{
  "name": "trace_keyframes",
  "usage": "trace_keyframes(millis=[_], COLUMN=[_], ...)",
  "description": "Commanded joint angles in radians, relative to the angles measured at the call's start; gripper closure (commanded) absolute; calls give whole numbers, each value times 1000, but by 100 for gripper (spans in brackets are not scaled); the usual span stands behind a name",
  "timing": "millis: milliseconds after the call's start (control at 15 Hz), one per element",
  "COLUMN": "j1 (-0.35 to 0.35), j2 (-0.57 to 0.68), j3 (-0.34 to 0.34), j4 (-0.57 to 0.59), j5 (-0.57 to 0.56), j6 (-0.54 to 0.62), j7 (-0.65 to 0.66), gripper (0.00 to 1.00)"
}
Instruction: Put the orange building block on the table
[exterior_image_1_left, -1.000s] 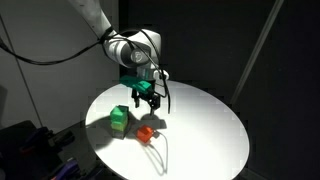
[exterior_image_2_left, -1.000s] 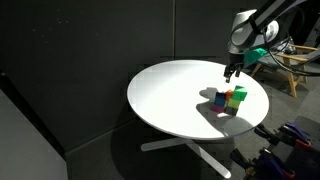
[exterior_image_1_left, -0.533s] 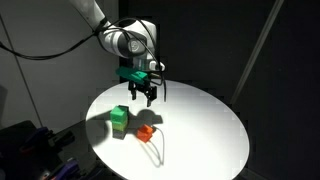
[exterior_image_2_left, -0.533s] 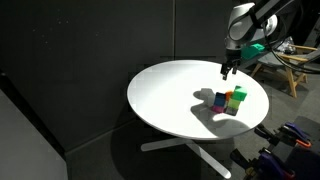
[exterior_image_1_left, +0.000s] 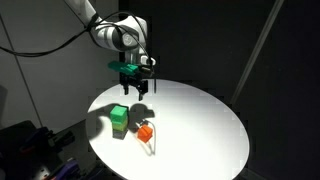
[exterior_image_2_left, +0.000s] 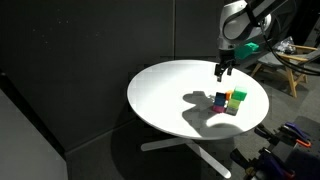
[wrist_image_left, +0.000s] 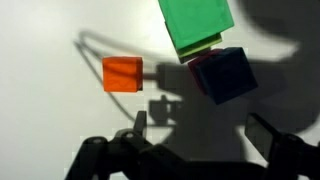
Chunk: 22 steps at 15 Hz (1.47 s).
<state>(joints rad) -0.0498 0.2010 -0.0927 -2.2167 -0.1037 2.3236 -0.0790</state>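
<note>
The orange building block (exterior_image_1_left: 145, 131) lies alone on the round white table (exterior_image_1_left: 200, 125), a little apart from the green stacked blocks (exterior_image_1_left: 119, 119). In the wrist view the orange block (wrist_image_left: 122, 74) sits left of the green block (wrist_image_left: 196, 24) and a dark blue block (wrist_image_left: 226, 76). The stack also shows in an exterior view (exterior_image_2_left: 232, 101), where the orange block is barely visible. My gripper (exterior_image_1_left: 132, 90) hangs above the table, open and empty, well above the blocks; it shows in both exterior views (exterior_image_2_left: 221, 72). Its fingers (wrist_image_left: 200, 135) frame bare table.
The table's edge (exterior_image_2_left: 190, 135) drops to a dark floor. A wooden chair (exterior_image_2_left: 290, 62) stands behind the table. Dark clutter (exterior_image_1_left: 30, 145) sits beside the table. Black curtains surround the scene.
The gripper has risen and drifted away from the orange block over the last second. The blocks have not moved.
</note>
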Motion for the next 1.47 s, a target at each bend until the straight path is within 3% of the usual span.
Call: trace_keyframes(millis=[0, 1400], j1=[16, 26], j2=[-38, -74], j3=[18, 50], j4=[-8, -26], j5=[-24, -1], j6=[-43, -11], j7=[40, 3], gripper=[0, 0])
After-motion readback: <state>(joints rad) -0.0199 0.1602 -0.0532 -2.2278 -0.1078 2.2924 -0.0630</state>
